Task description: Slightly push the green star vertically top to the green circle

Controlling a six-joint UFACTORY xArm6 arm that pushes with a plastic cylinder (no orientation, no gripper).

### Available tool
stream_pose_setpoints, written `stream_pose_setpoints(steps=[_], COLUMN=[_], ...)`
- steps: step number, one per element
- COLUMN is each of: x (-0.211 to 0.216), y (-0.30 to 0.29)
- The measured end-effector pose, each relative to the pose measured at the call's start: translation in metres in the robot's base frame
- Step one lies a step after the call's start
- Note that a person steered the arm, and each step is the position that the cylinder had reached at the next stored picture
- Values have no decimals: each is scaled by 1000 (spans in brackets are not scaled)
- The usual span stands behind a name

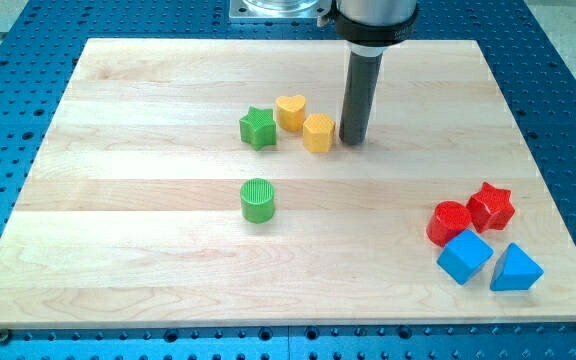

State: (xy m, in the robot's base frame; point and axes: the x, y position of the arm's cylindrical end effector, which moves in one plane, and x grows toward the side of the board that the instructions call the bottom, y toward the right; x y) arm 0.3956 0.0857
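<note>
The green star (257, 128) lies on the wooden board (148, 100), up from the centre. The green circle (258, 200) stands below it, almost straight down the view. My tip (354, 138) rests on the board to the right of the star, with a yellow hexagon (318, 132) and a yellow heart (290, 112) between them. The tip stands just right of the hexagon, close to or touching it. The star's right side sits close to the heart.
At the view's lower right are a red circle (449, 222), a red star (491, 206), a blue cube (464, 256) and a blue triangle (516, 268), clustered together. The arm's base (278, 8) is at the top edge.
</note>
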Motion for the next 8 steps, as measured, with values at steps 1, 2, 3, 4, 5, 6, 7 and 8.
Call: stream_pose_setpoints(steps=[1,2,3,4,5,6,7,8], x=[24,46,67,75,74,74,70,28], y=[-11,-20,-21,-38,-86,-124,-179,-210])
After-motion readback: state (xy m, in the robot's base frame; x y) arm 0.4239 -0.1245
